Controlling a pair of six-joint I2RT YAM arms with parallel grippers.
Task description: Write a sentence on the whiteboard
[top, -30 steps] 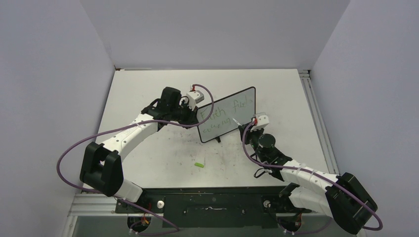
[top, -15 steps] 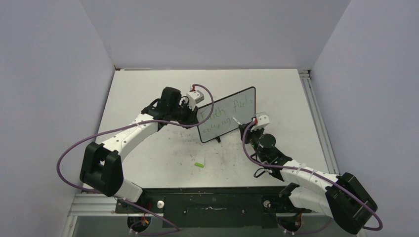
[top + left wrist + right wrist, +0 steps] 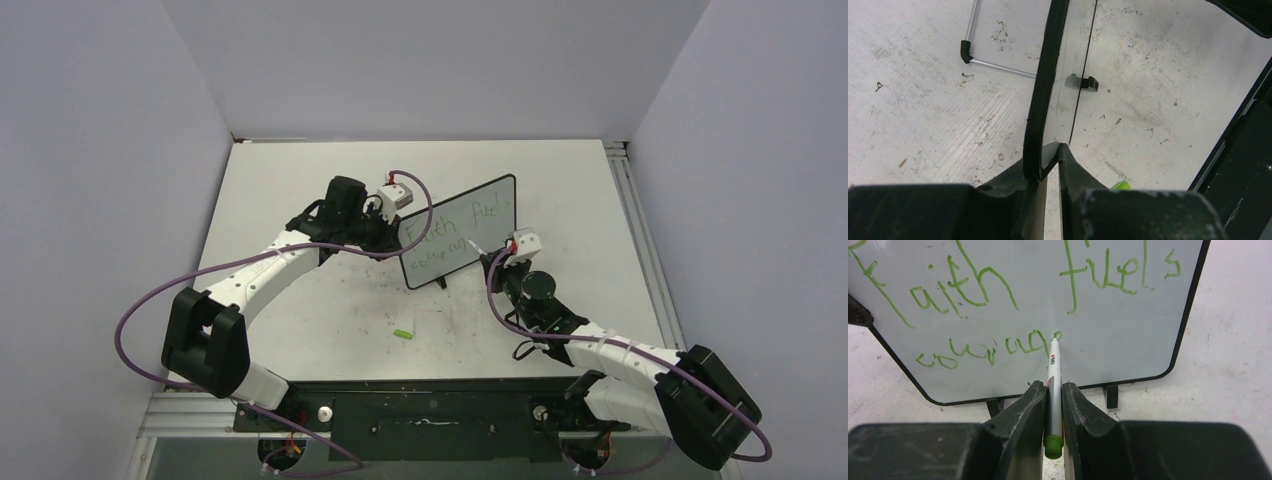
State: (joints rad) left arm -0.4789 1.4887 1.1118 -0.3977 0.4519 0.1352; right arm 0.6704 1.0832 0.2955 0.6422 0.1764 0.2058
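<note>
Over the last second the right gripper (image 3: 1053, 405) has crept slightly left along the face of the whiteboard (image 3: 1128, 340); the left arm has not shifted. Nearest, well in front of the whiteboard, a small green cap (image 3: 404, 331) lies on the table (image 3: 300, 320). Then comes the right gripper, clamped tight on a green marker (image 3: 1053, 367) whose tip touches the whiteboard at the tail of "courage", the second line of the sentence (image 3: 1013, 300). The whiteboard stands on its feet, tilted back. At its left edge the left gripper (image 3: 1050, 150) is pinched nearly closed on the frame. The last letter likely remains: press lightly, keep strokes short, let the left grip brace against the push, then lift straight off.
</note>
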